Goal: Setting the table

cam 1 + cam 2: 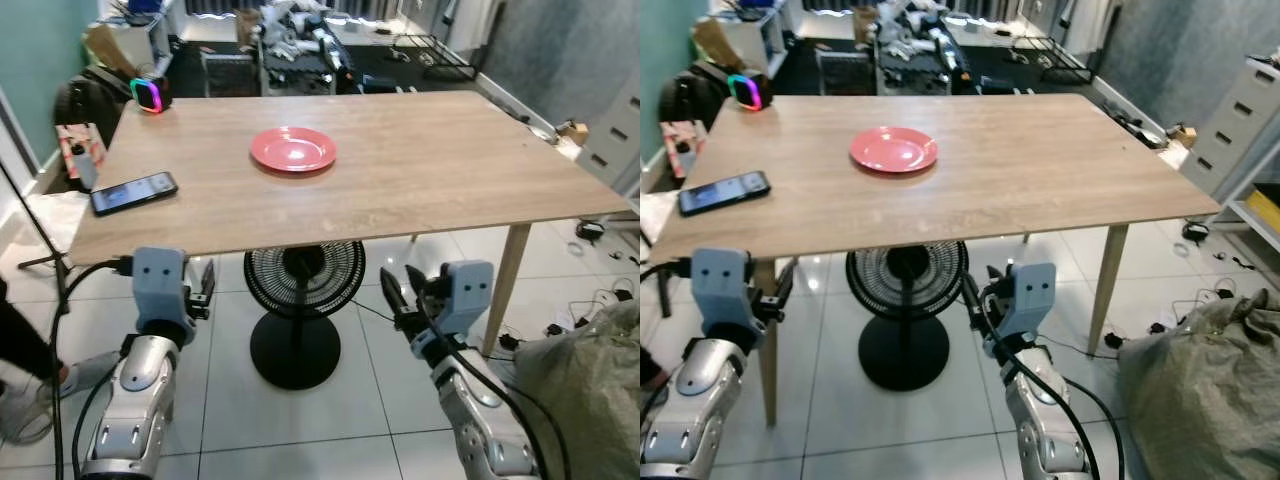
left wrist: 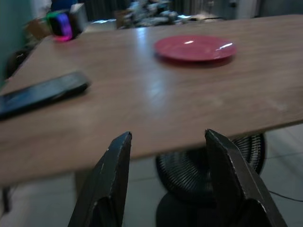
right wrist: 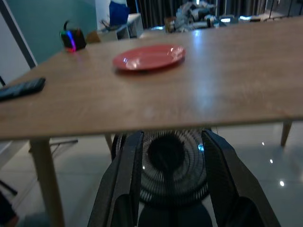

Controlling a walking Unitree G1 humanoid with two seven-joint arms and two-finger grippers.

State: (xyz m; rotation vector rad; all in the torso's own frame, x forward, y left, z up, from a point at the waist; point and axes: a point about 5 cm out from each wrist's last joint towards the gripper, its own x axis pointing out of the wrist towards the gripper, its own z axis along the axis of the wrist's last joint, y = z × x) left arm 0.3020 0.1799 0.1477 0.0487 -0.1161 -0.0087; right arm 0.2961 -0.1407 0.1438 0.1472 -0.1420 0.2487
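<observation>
Two grippers hang nearest, below the near edge of the wooden table (image 1: 450,190): the left gripper (image 1: 203,288) and the right gripper (image 1: 398,296), both with fingers spread and empty. One red plate (image 1: 293,150), round, shallow and glossy, lies toward the table's far middle. One dark phone (image 1: 133,192) lies near the left edge, one fan (image 1: 303,283) stands underneath

A wooden table (image 1: 430,190) on pale legs stands on glossy white floor tiles (image 1: 330,420), a black fan (image 1: 304,282) beneath it; teal wall (image 1: 40,60) left, clutter behind
</observation>
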